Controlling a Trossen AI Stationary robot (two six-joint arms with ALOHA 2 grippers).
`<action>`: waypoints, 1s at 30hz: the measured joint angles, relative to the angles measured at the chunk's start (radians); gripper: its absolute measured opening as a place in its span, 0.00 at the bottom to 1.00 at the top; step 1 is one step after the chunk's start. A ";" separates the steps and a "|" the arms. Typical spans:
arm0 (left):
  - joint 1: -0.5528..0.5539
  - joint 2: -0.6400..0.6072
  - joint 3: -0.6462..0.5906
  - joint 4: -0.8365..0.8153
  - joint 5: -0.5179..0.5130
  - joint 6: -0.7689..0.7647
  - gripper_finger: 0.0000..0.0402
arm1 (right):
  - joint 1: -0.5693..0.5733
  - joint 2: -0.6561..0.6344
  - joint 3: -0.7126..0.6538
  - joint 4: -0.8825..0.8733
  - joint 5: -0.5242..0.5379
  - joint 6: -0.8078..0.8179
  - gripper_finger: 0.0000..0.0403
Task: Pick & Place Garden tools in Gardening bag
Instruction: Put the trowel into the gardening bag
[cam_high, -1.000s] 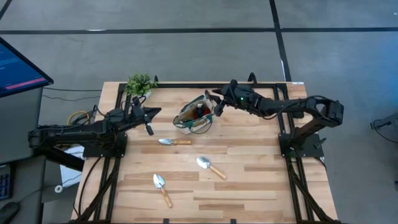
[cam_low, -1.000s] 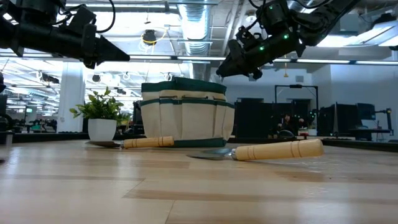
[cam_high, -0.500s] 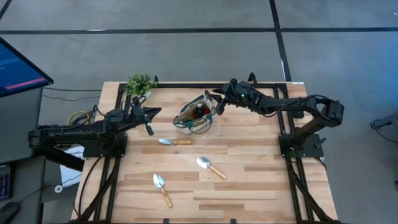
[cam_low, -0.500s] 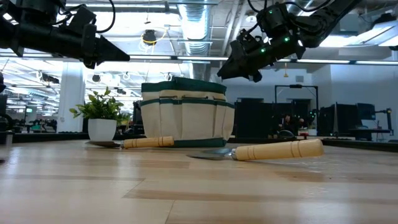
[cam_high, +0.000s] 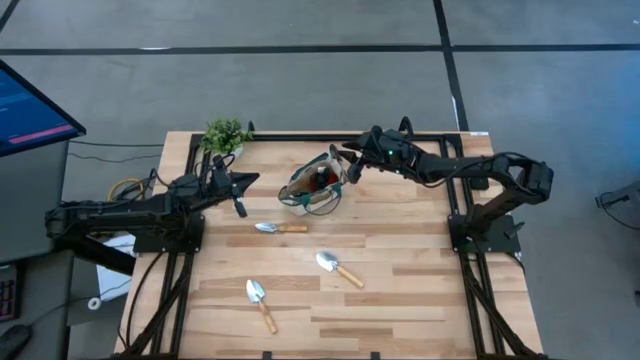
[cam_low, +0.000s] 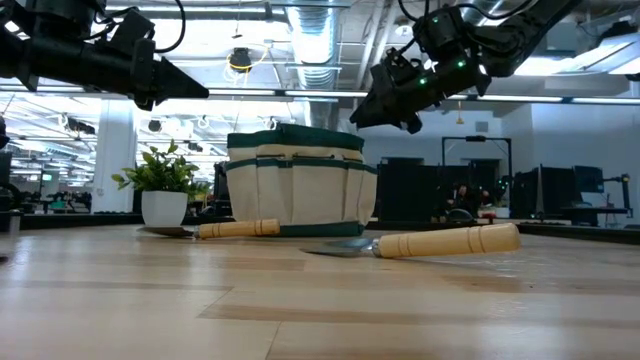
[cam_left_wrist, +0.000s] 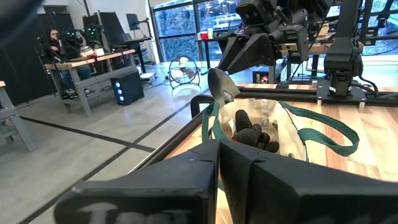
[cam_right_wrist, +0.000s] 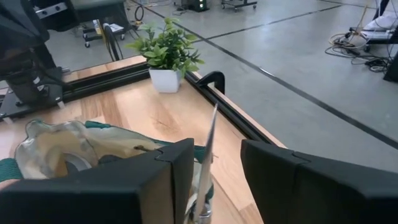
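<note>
The beige gardening bag (cam_high: 310, 188) with green trim stands on the table's far middle, holding dark-handled tools (cam_left_wrist: 250, 134). A silver-bladed trowel (cam_left_wrist: 221, 85) sticks up out of its right end, blade up. My right gripper (cam_high: 350, 172) is open above that end. The blade (cam_right_wrist: 208, 149) shows edge-on between its fingers, and I see no touch. My left gripper (cam_high: 241, 203) is shut and empty, raised left of the bag. Three trowels lie flat on the table: one (cam_high: 279, 227) near the bag, one (cam_high: 338, 267) at the middle, one (cam_high: 261, 304) at the front.
A small potted plant (cam_high: 226, 135) stands at the far left corner. Dark rails (cam_high: 440, 137) run along the table's far edge. The bag's loop handles (cam_left_wrist: 323, 127) lie slack around its mouth. Bare wood lies at the table's near right (cam_high: 420, 300).
My right arm's wrist has risen a little over the bag's right end, so the gripper tips slightly more steeply down. Its fingertips stay by the trowel blade.
</note>
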 joint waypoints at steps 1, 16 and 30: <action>0.000 0.000 0.000 0.000 0.000 0.000 0.00 | 0.004 0.000 0.000 -0.002 -0.002 0.000 0.32; 0.000 0.000 0.000 0.000 0.000 0.000 0.00 | 0.006 0.000 0.000 0.006 -0.025 -0.008 0.32; 0.000 0.000 0.000 0.000 0.000 0.000 0.00 | 0.014 0.002 0.000 -0.048 -0.021 0.020 0.32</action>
